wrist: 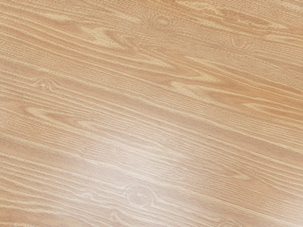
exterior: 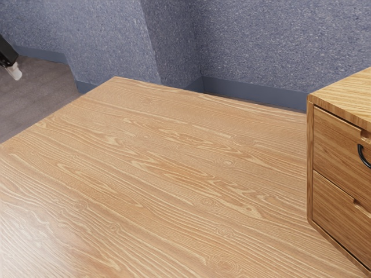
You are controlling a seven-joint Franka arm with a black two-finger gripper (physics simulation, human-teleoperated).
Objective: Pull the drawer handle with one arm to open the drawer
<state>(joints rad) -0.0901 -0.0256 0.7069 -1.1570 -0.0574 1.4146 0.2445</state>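
The drawer handle, a black loop cut by the exterior view's right edge, sits on the upper drawer of a wooden cabinet standing on the bench. A lower drawer lies beneath it. A black-and-white arm part shows at the far upper left, well apart from the handle. Whether the pincer is wide or narrow cannot be told. The wrist view looks onto bare wood grain.
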